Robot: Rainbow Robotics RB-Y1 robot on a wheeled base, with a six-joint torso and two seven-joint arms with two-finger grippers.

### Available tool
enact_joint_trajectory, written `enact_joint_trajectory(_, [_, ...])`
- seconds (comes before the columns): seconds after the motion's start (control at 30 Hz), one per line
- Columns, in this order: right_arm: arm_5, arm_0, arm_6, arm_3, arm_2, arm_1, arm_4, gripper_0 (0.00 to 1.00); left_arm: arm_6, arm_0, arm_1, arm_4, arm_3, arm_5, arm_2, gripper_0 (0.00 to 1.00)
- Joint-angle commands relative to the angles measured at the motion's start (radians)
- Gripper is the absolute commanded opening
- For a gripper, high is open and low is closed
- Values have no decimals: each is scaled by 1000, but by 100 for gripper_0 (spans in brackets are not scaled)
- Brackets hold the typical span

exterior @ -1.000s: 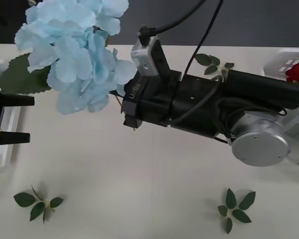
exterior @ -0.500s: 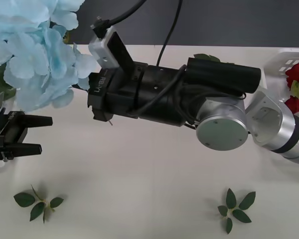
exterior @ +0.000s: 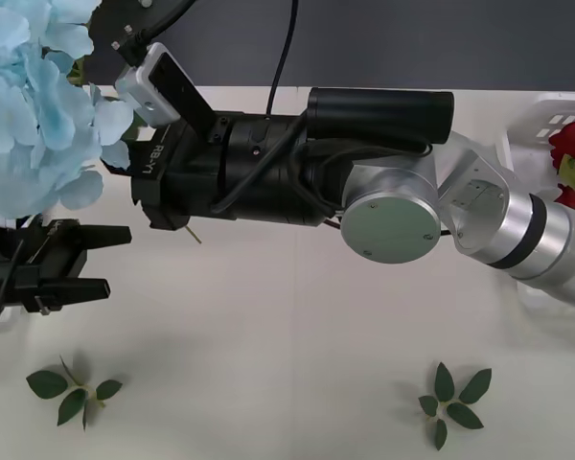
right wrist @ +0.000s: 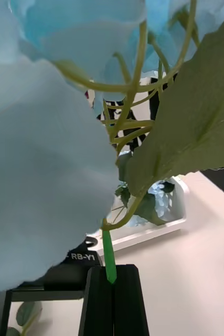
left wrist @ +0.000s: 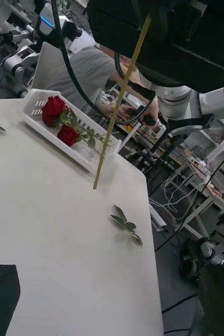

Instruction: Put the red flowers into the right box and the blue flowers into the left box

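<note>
A pale blue flower cluster (exterior: 34, 115) hangs in the air at the table's far left, held by my right arm, which reaches across from the right. In the right wrist view my right gripper (right wrist: 112, 275) is shut on its green stem (right wrist: 108, 257). The stem's bare end (exterior: 194, 235) pokes out below the wrist. My left gripper (exterior: 101, 261) stands open just under the bloom, with nothing in it. The left box (right wrist: 159, 231) holds another blue flower (right wrist: 155, 197). Red flowers (exterior: 572, 139) lie in the right box (exterior: 532, 120) at the far right.
Green leaf sprigs lie near the front edge, one at the left (exterior: 72, 391) and one at the right (exterior: 452, 402). The left wrist view shows a sprig (left wrist: 126, 224) near the table's edge and the roses (left wrist: 54, 107) in their tray.
My right arm has swung further left, carrying the blue flower toward the left edge. The left gripper has come a little inward and sits under the bloom.
</note>
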Motion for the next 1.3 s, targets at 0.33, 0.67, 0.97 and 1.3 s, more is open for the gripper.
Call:
enact_joint_trajectory(0.33, [-6,-39,-66,-3,27,32,7,0,17,2,-74,76,-11,-66,-31,100])
enact_joint_trajectory(0.67, [-6,-35,-66,3,27,25,14,0,17,-10,-136,74,-11,-75,-54,100])
enact_joint_trajectory(0.97, [-6,-39,-66,1,28,25,19,0,17,-62,-194,74,-11,-114,-66,100])
enact_joint_trajectory(1.3, [-6,-39,-66,1,38,19,19,0,17,-127,-199,31,-12,-132,-86,44])
